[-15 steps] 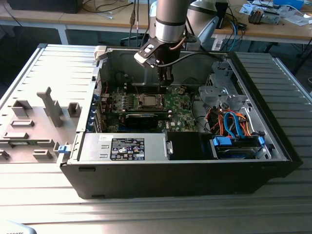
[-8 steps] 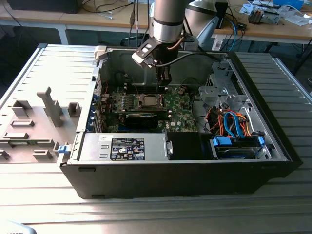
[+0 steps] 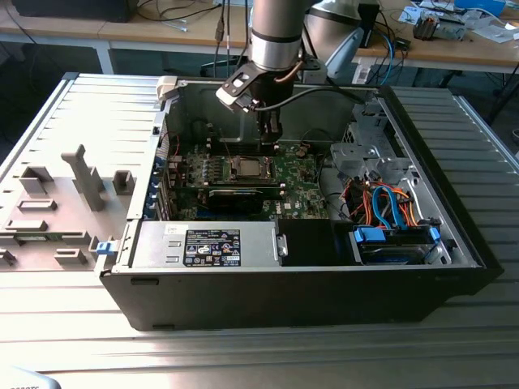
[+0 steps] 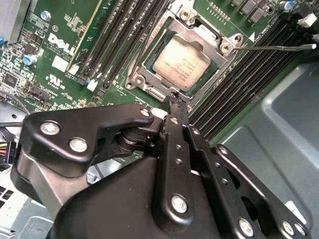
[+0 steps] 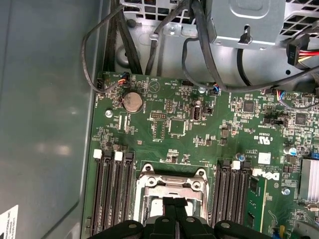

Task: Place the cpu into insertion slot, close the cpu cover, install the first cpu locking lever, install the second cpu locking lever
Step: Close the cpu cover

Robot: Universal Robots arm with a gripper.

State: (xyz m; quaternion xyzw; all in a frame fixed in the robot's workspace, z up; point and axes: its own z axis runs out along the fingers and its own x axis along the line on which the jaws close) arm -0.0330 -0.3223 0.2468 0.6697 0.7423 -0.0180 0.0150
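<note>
My black gripper [image 4: 174, 101], jaws pressed together, hovers just beside the thin silver frame cover [image 4: 147, 59] lying over the silver-grey square chip [image 4: 180, 62].

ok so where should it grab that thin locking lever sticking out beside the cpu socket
Grip the locking lever near its flattened free end, out over the memory slots and away from the cpu cover. It is a thin straight rod, so pinch across its width, probably coming down from above, where nothing crowds it. How far it stands off them cannot be told.
</note>
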